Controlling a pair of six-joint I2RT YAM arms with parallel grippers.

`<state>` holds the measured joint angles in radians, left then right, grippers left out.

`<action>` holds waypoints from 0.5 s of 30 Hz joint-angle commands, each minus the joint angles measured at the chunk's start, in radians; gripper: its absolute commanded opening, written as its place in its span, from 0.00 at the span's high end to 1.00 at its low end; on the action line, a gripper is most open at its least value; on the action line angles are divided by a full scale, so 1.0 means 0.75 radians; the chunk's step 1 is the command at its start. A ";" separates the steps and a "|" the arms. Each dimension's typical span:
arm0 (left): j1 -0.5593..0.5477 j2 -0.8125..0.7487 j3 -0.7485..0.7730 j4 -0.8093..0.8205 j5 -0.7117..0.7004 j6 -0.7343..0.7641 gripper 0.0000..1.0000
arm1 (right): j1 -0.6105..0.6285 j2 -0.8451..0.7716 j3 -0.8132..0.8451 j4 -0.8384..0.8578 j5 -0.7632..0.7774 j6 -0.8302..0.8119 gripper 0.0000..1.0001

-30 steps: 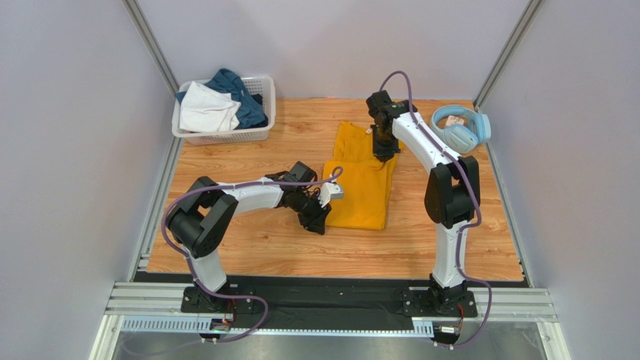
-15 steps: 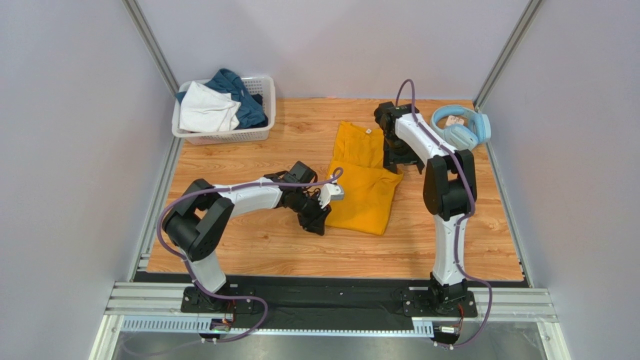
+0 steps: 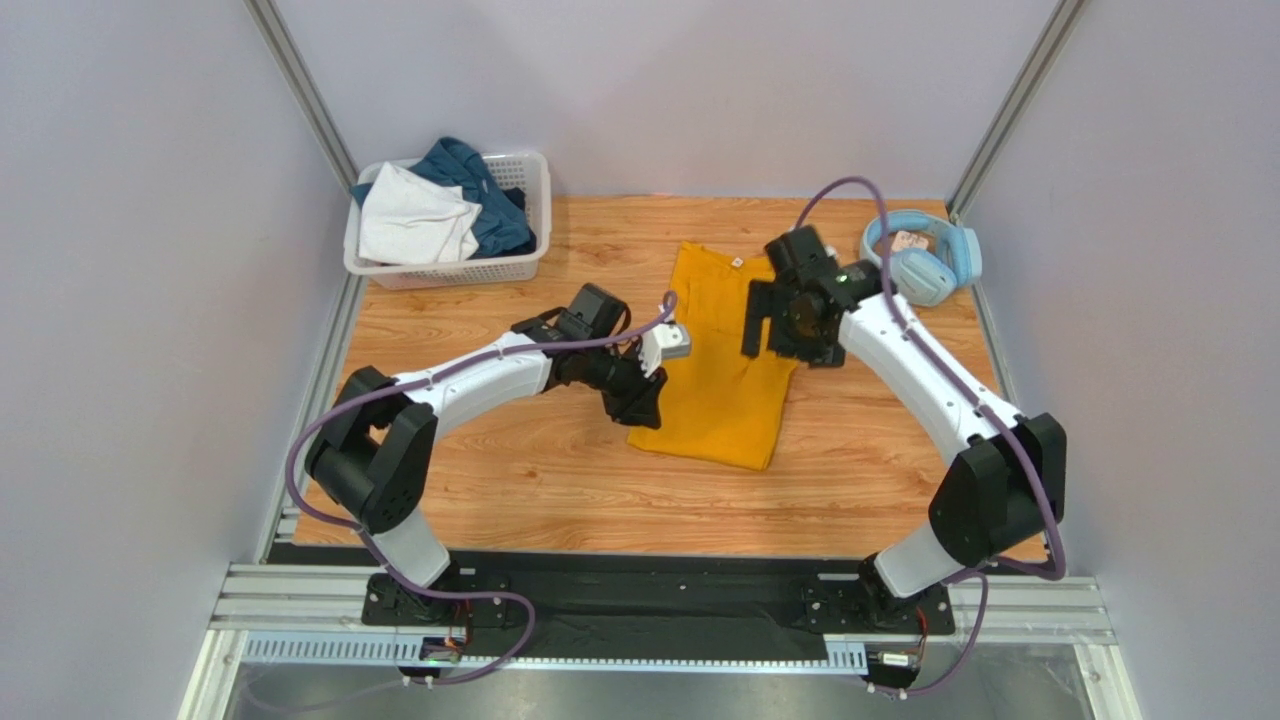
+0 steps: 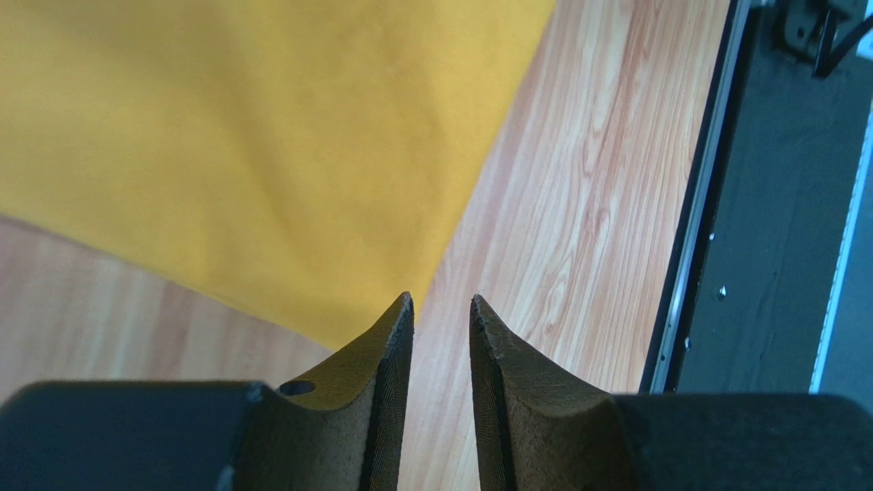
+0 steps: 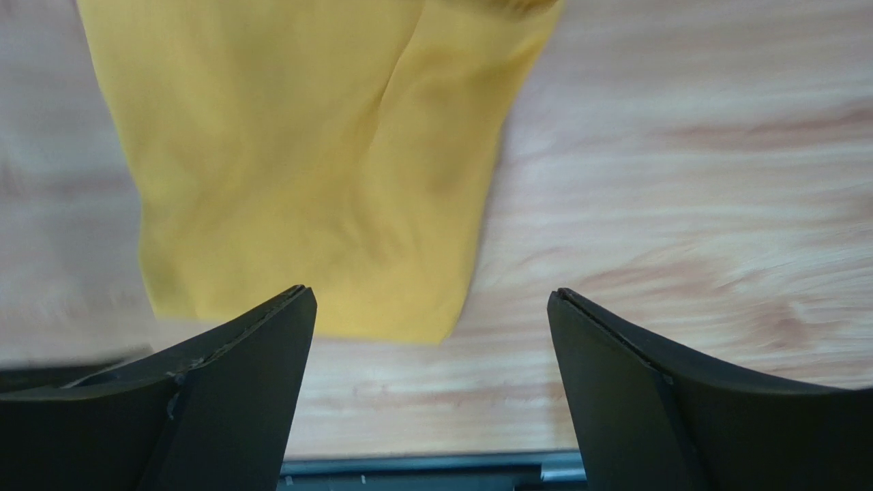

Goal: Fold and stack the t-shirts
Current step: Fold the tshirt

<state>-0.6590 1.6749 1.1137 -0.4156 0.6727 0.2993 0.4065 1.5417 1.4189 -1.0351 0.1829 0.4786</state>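
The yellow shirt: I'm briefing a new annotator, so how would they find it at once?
On the wooden table, look at the middle. The yellow shirt lies there flat, folded into a long strip. It alone is yellow; the other garments sit in the basket.

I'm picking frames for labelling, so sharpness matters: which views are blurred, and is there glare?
Right wrist: the yellow shirt and the table look smeared, as from motion. Left wrist: grain crisp, no glare. Top view: sharp, evenly lit, soft shadows only.
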 commanded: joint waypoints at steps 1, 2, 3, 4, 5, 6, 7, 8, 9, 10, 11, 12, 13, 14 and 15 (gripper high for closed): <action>0.132 -0.079 0.059 -0.010 0.079 -0.037 0.66 | 0.186 -0.072 -0.312 0.159 -0.187 0.135 0.13; 0.142 -0.081 0.059 -0.022 0.075 -0.029 0.66 | 0.231 -0.090 -0.368 0.187 -0.223 0.159 0.14; 0.152 -0.084 0.041 -0.027 0.073 -0.025 0.66 | 0.253 -0.131 -0.421 0.220 -0.223 0.220 0.15; 0.153 -0.094 0.031 -0.041 0.064 -0.013 0.66 | 0.272 -0.149 -0.529 0.285 -0.276 0.247 0.16; 0.153 -0.098 0.016 -0.041 0.066 -0.012 0.66 | 0.298 -0.164 -0.568 0.310 -0.289 0.276 0.18; 0.153 -0.102 -0.008 -0.037 0.064 -0.017 0.65 | 0.307 -0.184 -0.611 0.333 -0.291 0.298 0.18; 0.147 -0.096 -0.018 -0.039 0.064 -0.019 0.64 | 0.311 -0.192 -0.674 0.378 -0.295 0.333 0.19; 0.144 -0.090 -0.031 -0.039 0.062 -0.017 0.62 | 0.313 -0.200 -0.703 0.398 -0.301 0.342 0.20; 0.138 -0.069 -0.037 -0.047 0.060 -0.015 0.60 | 0.313 -0.203 -0.718 0.413 -0.295 0.350 0.20; 0.122 -0.059 -0.041 -0.055 0.054 -0.010 0.60 | 0.311 -0.192 -0.724 0.415 -0.291 0.356 0.21; 0.116 -0.049 -0.049 -0.057 0.054 0.002 0.60 | 0.313 -0.186 -0.724 0.415 -0.277 0.356 0.21; 0.104 -0.035 -0.055 -0.057 0.052 0.004 0.60 | 0.311 -0.180 -0.722 0.415 -0.262 0.354 0.22; 0.085 -0.030 -0.061 -0.055 0.044 0.008 0.60 | 0.311 -0.168 -0.718 0.415 -0.254 0.342 0.22; 0.079 -0.024 -0.067 -0.051 0.046 0.004 0.60 | 0.313 -0.158 -0.702 0.415 -0.246 0.336 0.22; 0.073 -0.010 -0.070 -0.049 0.044 0.002 0.60 | 0.309 -0.145 -0.691 0.419 -0.246 0.329 0.23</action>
<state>-0.5777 1.6451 1.0752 -0.4500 0.6971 0.2935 0.6403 1.4330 0.8703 -0.8051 -0.0166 0.6998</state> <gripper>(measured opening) 0.401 0.780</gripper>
